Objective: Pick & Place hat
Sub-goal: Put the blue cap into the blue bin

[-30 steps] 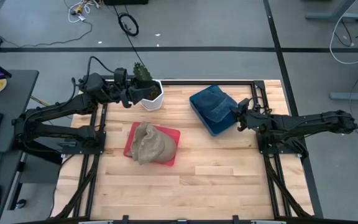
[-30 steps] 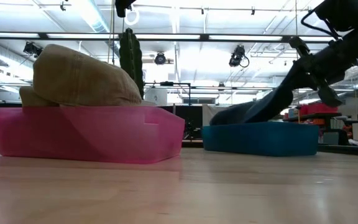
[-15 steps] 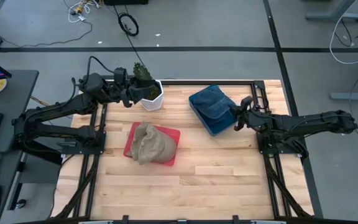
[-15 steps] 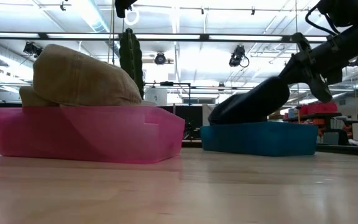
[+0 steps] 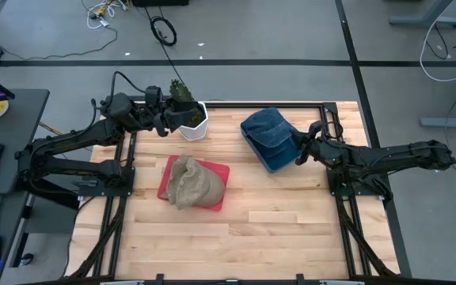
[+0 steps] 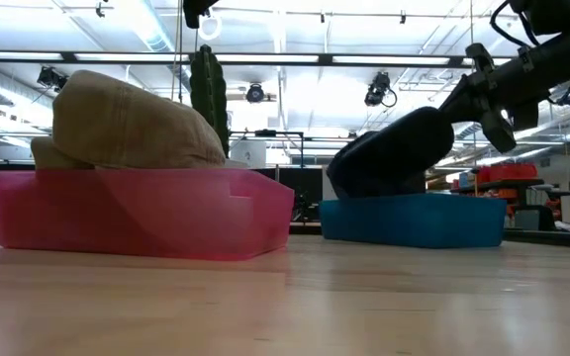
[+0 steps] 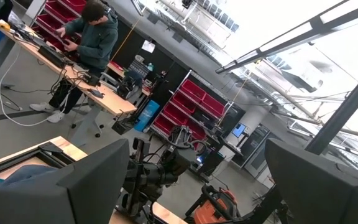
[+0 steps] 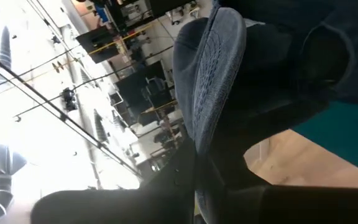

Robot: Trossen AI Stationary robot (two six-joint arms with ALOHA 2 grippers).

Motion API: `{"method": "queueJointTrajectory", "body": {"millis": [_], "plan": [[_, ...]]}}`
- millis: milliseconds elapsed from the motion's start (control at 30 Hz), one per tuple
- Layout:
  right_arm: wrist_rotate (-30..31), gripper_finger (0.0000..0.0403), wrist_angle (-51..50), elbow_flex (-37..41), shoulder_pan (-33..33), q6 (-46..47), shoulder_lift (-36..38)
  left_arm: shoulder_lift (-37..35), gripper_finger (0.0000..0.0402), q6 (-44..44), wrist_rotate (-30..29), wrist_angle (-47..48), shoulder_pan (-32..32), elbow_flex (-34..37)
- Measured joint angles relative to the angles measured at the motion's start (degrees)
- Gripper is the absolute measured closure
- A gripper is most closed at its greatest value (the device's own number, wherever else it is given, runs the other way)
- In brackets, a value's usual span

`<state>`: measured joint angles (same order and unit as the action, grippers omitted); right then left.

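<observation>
- My right end effector point(image 5: 298, 150) is clamped on the blue hat point(image 5: 266, 130); it's risen since a second ago, one edge trailing in the blue bin point(image 6: 414, 220).
- Lift nearly clear.
- Left end effector point(image 5: 165, 120) open, parked by the plant pot point(image 5: 194, 123).

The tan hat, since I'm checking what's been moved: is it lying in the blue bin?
No, the tan hat lies in the red bin, while the blue bin holds the blue hat.

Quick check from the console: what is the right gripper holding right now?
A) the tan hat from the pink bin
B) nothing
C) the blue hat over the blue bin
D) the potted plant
C: the right gripper is shut on the blue hat's edge, tilting it up over the blue bin.
</observation>
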<state>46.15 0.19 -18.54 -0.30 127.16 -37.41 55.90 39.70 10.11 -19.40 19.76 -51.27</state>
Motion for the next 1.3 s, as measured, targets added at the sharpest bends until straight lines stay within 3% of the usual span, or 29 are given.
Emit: {"method": "queueJointTrajectory", "body": {"millis": [600, 933, 1300], "plan": [[-5.72, 0.0395, -12.87, -0.05, 0.02, 3.32, 0.00, 0.00, 0.0022, -0.04, 0.00, 0.00, 0.00, 0.00], [-5.70, 0.0395, -19.65, -0.05, 0.02, 3.55, 0.00, 0.00, 0.0022, 0.11, -0.02, 0.00, 0.00, 0.00], [-1.62, 0.0395, -23.64, -0.12, 0.04, -5.36, 0.02, 0.00, 0.0022, 0.13, -0.44, 0.00, 0.01, 0.00]]}}
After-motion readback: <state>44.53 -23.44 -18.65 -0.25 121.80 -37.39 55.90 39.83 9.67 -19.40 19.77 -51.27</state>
